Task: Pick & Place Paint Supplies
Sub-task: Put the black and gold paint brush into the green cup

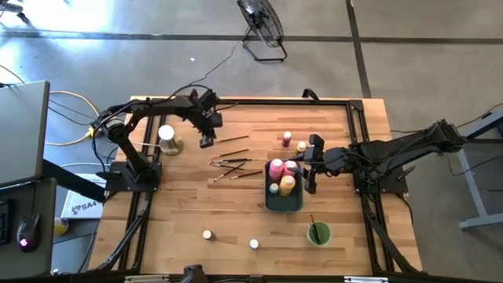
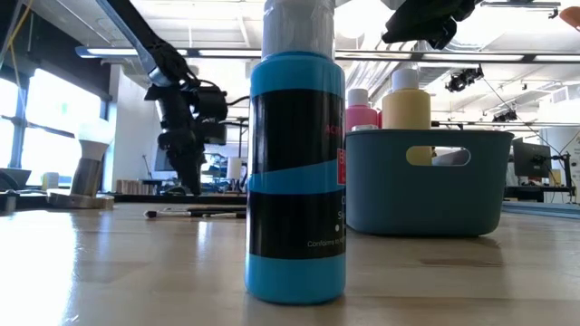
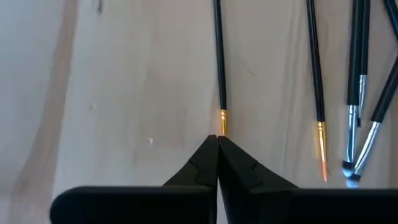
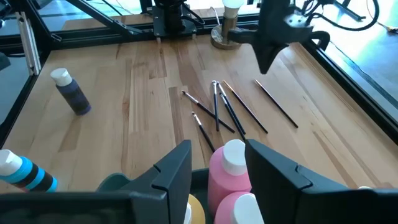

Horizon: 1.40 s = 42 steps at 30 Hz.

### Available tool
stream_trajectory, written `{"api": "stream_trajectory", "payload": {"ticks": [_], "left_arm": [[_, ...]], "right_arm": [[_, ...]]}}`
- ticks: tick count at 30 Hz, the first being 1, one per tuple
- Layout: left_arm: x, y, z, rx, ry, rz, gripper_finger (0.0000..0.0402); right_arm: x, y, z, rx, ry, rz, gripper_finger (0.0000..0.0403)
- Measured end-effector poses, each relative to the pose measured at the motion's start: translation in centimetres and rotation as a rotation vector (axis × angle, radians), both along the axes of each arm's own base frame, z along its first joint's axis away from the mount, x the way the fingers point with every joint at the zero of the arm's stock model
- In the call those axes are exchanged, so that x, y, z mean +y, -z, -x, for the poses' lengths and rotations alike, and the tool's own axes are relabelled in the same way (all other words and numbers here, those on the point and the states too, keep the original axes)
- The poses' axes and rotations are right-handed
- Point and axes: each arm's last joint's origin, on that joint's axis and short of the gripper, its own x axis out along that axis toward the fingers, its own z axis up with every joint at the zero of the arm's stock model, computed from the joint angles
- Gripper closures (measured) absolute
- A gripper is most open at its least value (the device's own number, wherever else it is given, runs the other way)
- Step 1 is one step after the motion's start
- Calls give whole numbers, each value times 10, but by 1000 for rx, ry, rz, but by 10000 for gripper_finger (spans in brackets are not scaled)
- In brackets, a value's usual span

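Left claw [image 1: 206,141] is moving just above the counter [image 1: 196,204], fingers shut and empty over the tip end of one paintbrush [image 3: 219,74]; the left wrist view shows the gold ferrule right at the closed fingertips [image 3: 217,158], with the handle running away from them. That brush lies apart from the loose brush cluster [image 1: 236,165], on the side away from the blue-grey tray [image 1: 284,202].

Right claw [image 4: 217,165] hovers over the tray, fingers spread, with a pink squeeze bottle [image 4: 230,165] in the gap between them; can't tell if the fingers touch it. The pink bottles and a yellow squeeze bottle [image 1: 287,185] stand inside the tray.

Two small jars [image 1: 288,140] sit on the counter just beyond the tray's far end. Two more pale-capped jars [image 1: 207,234] stand well apart from the tray, toward the near edge. Green cup [image 1: 318,233] sits near the tray's near corner with a brush upright in it.

A blue bottle [image 2: 296,172] with a black label fills the low view.
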Motion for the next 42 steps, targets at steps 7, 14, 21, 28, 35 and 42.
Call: {"api": "stream_trajectory", "payload": {"ticks": [7,14,21,28,35,42], "left_arm": [[3,-15,-3,25,3,9,401],[4,-14,1,113,-31,-55,399],[5,-15,1,109,-30,-63,351],[3,-13,0,78,-18,-27,272],[-5,2,8,123,-41,25,257],[-14,12,6,130,-42,15,257]], "right_arm": [[0,0,0,1,-1,0,259],[1,0,0,6,-44,-23,259],[1,0,0,6,-43,-23,259],[1,0,0,7,-44,-20,259],[1,2,1,26,-44,-16,259],[1,2,1,26,-44,-16,259]]}}
